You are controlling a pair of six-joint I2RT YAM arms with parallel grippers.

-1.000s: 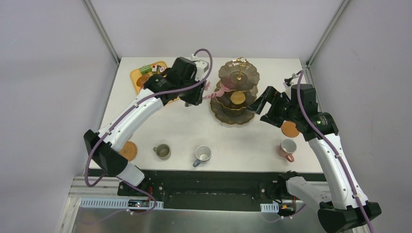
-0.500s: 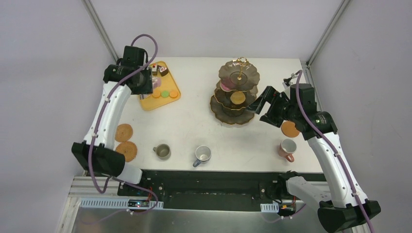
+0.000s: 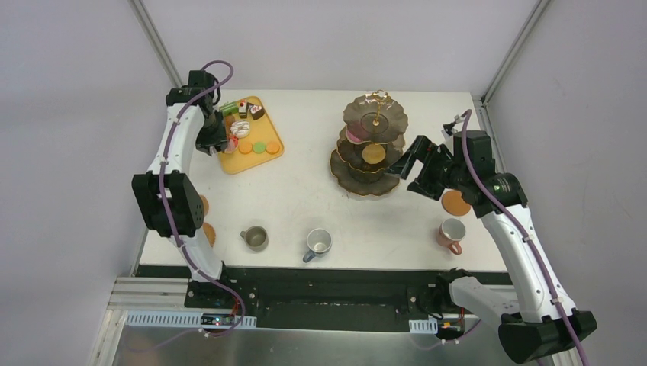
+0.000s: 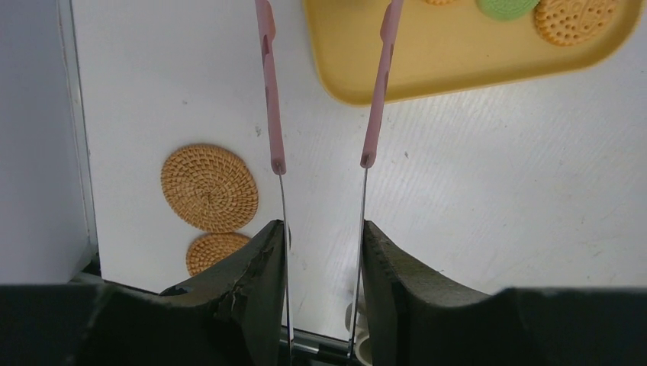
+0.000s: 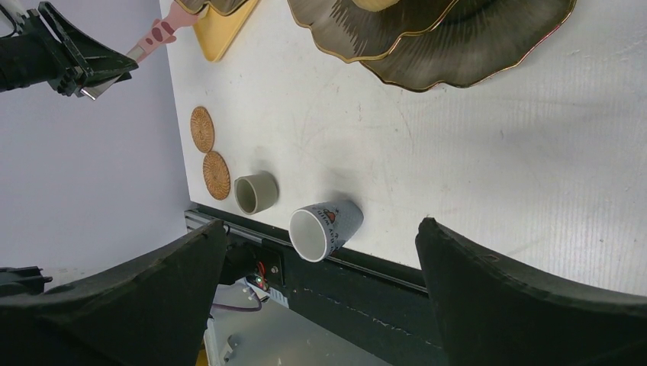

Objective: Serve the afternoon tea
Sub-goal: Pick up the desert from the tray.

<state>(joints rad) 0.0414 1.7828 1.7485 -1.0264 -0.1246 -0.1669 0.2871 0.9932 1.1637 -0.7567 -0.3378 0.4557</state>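
The dark gold-rimmed stand point(image 3: 371, 116) holds a pink doughnut point(image 3: 352, 137) and an orange macaron point(image 3: 372, 153) on its middle tier. The yellow-orange tray point(image 3: 248, 159) carries green point(image 3: 259, 147) and orange macarons point(image 3: 273, 146), small cakes point(image 3: 243, 107) and a doughnut point(image 3: 240, 129). My left gripper point(image 3: 213, 140) is shut on the pink-tipped tongs point(image 4: 268, 91) at the tray's left edge, the tongs empty. My right gripper point(image 3: 406, 163) is open and empty beside the stand's right side. Olive point(image 3: 254, 238), grey-blue point(image 3: 318, 242) and pink mugs point(image 3: 452, 232) stand along the near edge.
One orange coaster point(image 3: 455, 202) lies by the pink mug. Two more coasters point(image 4: 209, 187) lie at the table's left edge, partly hidden by the left arm in the top view. The stand's lower tier point(image 5: 473, 53) fills the top of the right wrist view.
My left arm swung from the stand back left to the tray with the tongs. The pink doughnut stays on the stand's middle tier. The right arm barely moved.
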